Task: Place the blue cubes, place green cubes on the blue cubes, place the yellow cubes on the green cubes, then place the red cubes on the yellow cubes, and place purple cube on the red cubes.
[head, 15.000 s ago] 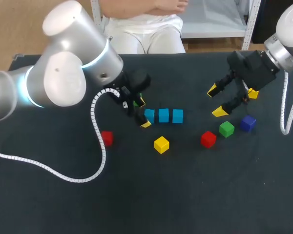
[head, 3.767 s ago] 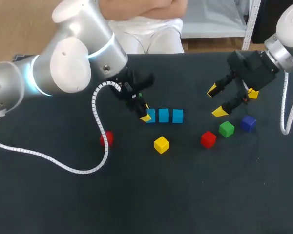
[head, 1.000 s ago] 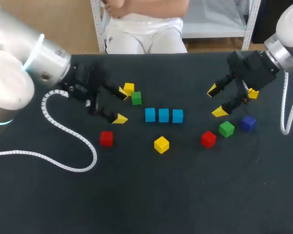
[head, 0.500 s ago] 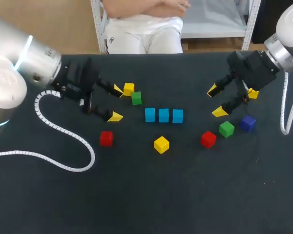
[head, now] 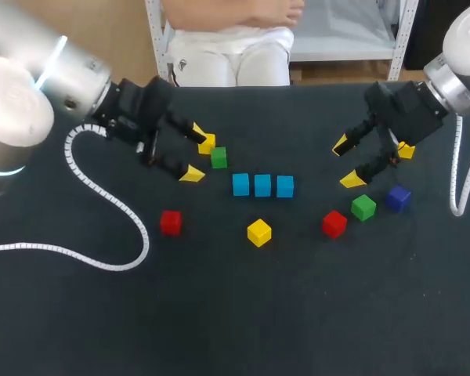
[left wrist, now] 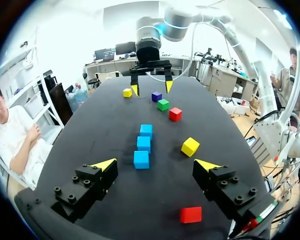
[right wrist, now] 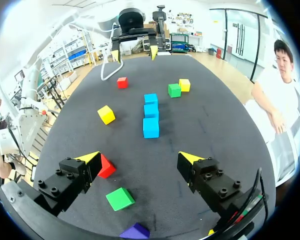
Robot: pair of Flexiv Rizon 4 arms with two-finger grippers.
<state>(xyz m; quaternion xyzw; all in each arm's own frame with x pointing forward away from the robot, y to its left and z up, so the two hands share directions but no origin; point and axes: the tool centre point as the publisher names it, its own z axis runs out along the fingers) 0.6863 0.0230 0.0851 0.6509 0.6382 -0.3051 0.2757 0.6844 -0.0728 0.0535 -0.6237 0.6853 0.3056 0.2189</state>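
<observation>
- Left pincer [head: 194, 153] is hanging wide open and empty over the left half of the table [head: 235, 313], toward its far edge.
- Right pincer [head: 346, 163] is also standing wide and holding nothing, over the right half and toward the far edge.
- Three blue cubes [head: 262, 185] are lying close side by side at the table's middle, the row running from the left edge toward the right. Nothing is resting on them, so I am judging the green layer to be the step in hand.
- One green cube [head: 218, 157] is sitting just ahead of the left pincer's tips, between them and the left end of the blue row. A yellow cube [head: 207, 143] is crowding its far-left corner, touching or nearly so. Neither is showing in the left wrist view.
- A second green cube [head: 363, 207] is sitting just on the near-edge side of the right pincer. In the right wrist view it is lying between the lines of the two fingers, close under them. A red cube [head: 334, 223] and a purple cube [head: 398, 197] are flanking it, each a little apart.
- Each arm is therefore standing nearer to its own green cube.
- The left one is looking like the shorter carry, I judge, since it is lying near the row's left end.
- Its fingers are probably needing to close across the faces clear of the yellow neighbour.
</observation>
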